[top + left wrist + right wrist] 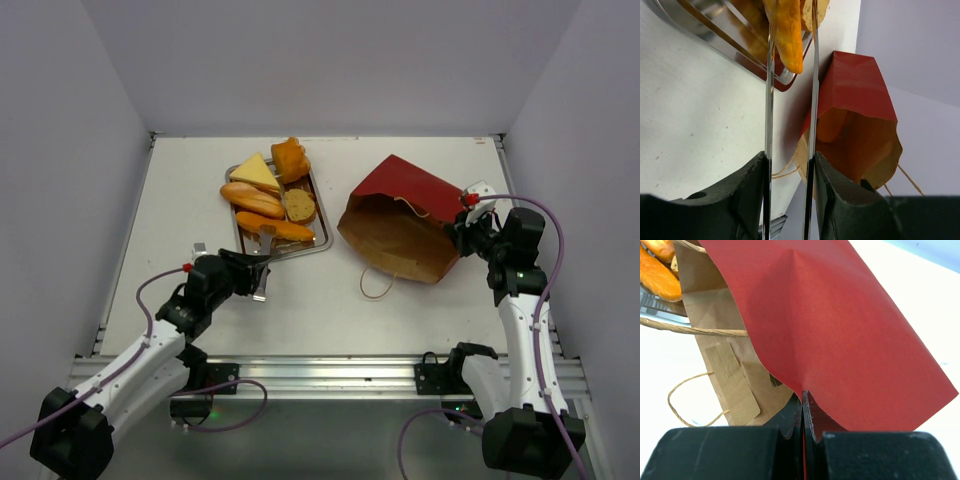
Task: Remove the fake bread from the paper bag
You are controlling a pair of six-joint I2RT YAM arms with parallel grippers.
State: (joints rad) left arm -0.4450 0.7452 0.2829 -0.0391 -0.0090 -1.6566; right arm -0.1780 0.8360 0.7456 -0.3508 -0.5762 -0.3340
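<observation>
Five foods (252, 199) lie on the tray (322, 243), counted only from above | left gripper (265, 255): fingers (769, 100) apart, long loaf (790, 45) tip between them | right gripper (803, 402): pinched shut on the bag (840, 330), its red wall | bag's bottom hidden

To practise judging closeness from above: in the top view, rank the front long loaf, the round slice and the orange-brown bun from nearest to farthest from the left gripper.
1. Front long loaf, at the tray's near edge, by the left gripper.
2. Round slice, mid-tray, right side.
3. Orange-brown bun, tray's far end.
</observation>
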